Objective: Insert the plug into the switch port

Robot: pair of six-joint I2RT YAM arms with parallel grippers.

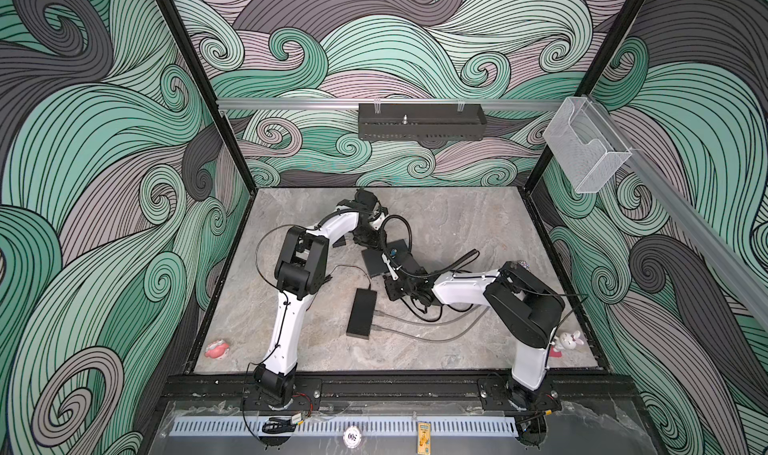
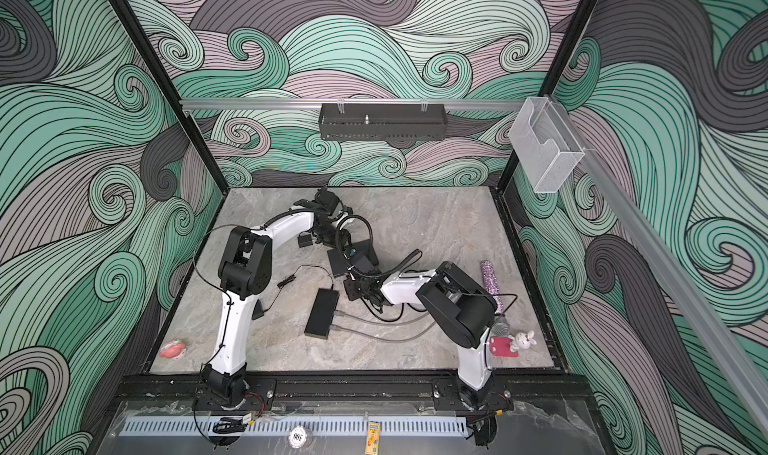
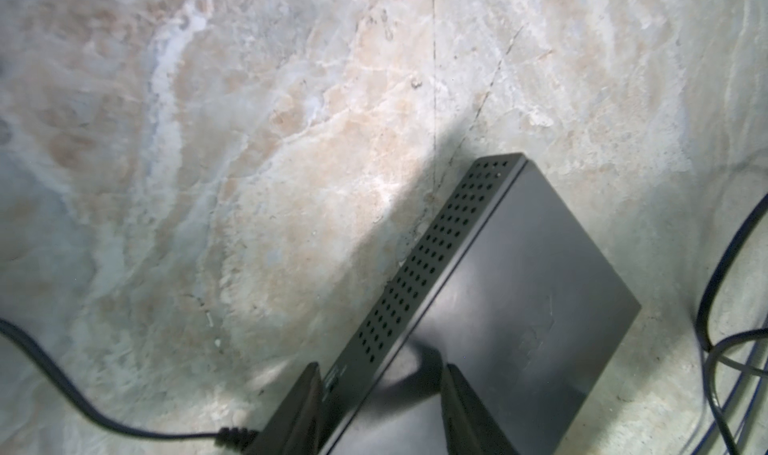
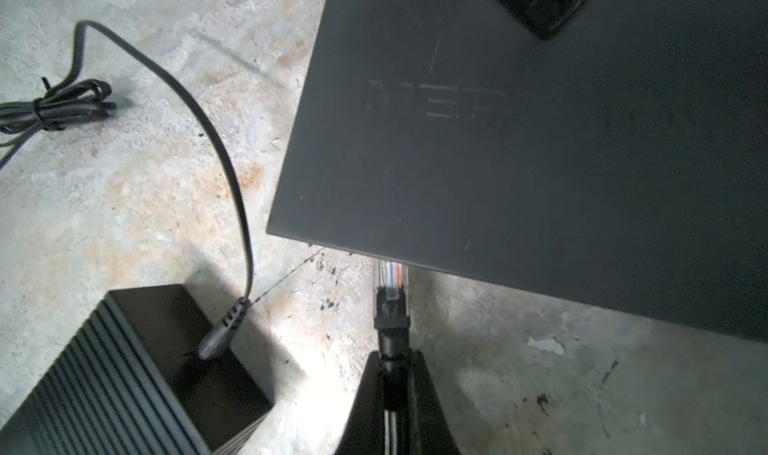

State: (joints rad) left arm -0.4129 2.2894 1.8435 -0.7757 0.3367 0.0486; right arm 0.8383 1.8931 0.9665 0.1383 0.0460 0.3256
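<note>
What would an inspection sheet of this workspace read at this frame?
Surface: marble table, scuffed, dark specks.
Job's things: plug tip at flat box edge; port hidden.
Clutter: brick, pink toy, rabbit, glitter stick.
Grippers: right gripper shut on plug's boot; left gripper jaws apart astride flat box's vented edge, grip unclear.
Cables: two grey cables in brick's side; black lead in its end.
Surroundings: wave-print walls, black tray, clear holder.
</note>
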